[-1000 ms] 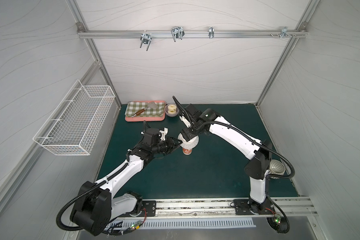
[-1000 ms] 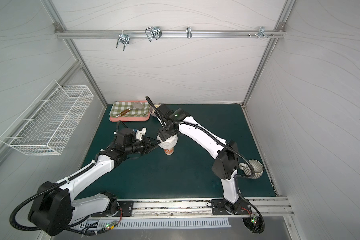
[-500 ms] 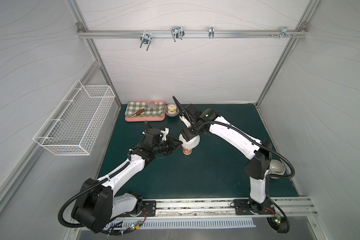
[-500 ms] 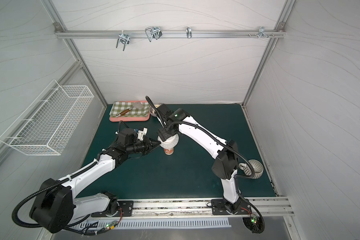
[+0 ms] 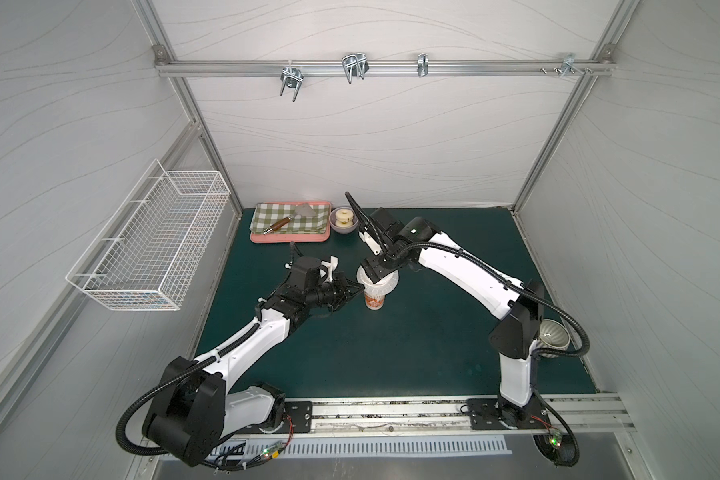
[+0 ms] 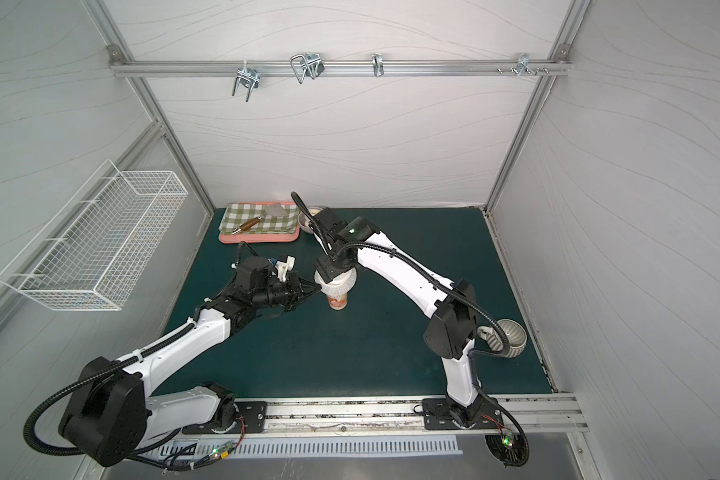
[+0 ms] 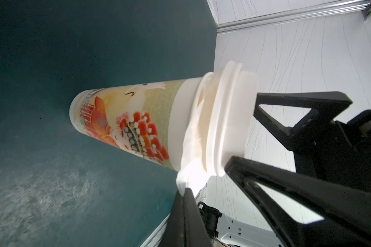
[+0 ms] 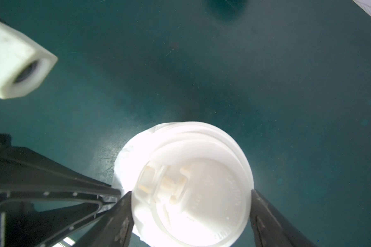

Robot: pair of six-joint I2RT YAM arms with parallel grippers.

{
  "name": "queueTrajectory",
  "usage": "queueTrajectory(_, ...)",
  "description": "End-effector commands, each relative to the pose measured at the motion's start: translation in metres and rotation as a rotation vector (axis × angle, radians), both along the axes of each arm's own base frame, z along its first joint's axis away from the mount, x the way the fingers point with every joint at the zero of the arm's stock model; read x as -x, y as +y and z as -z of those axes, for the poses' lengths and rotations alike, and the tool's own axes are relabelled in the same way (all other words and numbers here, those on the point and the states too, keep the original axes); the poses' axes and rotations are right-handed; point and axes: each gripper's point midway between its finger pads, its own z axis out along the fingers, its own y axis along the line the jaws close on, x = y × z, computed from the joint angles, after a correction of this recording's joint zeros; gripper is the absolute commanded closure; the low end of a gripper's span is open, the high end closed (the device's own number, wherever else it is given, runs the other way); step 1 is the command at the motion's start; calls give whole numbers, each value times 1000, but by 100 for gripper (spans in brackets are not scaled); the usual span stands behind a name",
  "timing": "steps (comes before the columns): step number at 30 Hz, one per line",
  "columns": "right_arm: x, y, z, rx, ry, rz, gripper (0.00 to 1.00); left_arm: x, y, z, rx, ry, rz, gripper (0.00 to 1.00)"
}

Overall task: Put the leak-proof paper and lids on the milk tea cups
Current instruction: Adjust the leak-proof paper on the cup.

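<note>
The milk tea cup (image 5: 374, 300) (image 6: 337, 300) stands upright mid-mat, white with orange-red pictures (image 7: 137, 119). The leak-proof paper (image 7: 196, 136) (image 8: 126, 162) hangs crumpled over its mouth, pinned under a white plastic lid (image 7: 234, 119) (image 8: 193, 192). My left gripper (image 5: 356, 286) (image 6: 319, 287) reaches in level from the cup's left, shut on the paper's hanging edge (image 7: 187, 190). From above, my right gripper (image 5: 377, 272) (image 6: 333, 272) (image 8: 191, 205) has one finger pressed on each side of the lid.
At the back left, a pink tray (image 5: 289, 240) carries a checked cloth and a wooden-handled tool. A small bowl (image 5: 343, 220) sits beside it. A grey ribbed mug (image 5: 553, 332) stands behind the right arm's base. A wire basket (image 5: 150, 245) hangs on the left wall.
My left gripper's fingers have closed on the paper's edge beside the cup's rim. The right arm, lid and cup have stayed where they were.
</note>
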Motion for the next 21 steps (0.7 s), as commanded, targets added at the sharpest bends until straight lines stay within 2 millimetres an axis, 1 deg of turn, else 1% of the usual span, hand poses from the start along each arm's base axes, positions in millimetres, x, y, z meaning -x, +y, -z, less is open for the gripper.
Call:
queueTrajectory(1,0,-9,-22,-19,-35,20,18,-3,-2,-25,25,-57,3,100)
queueTrajectory(6,-4,-11,-37,-41,-69,33,18,-4,-1,-36,27,-77,-3,100)
queueTrajectory(10,-6,-14,-44,-52,-84,42,18,-7,-1,-44,33,-89,-11,100)
queueTrajectory(17,-8,-17,-50,-61,-105,51,18,-15,-1,-40,28,-74,-28,100)
queueTrajectory(21,-8,-17,-50,-63,-101,50,18,-19,0,-39,26,-70,-38,100)
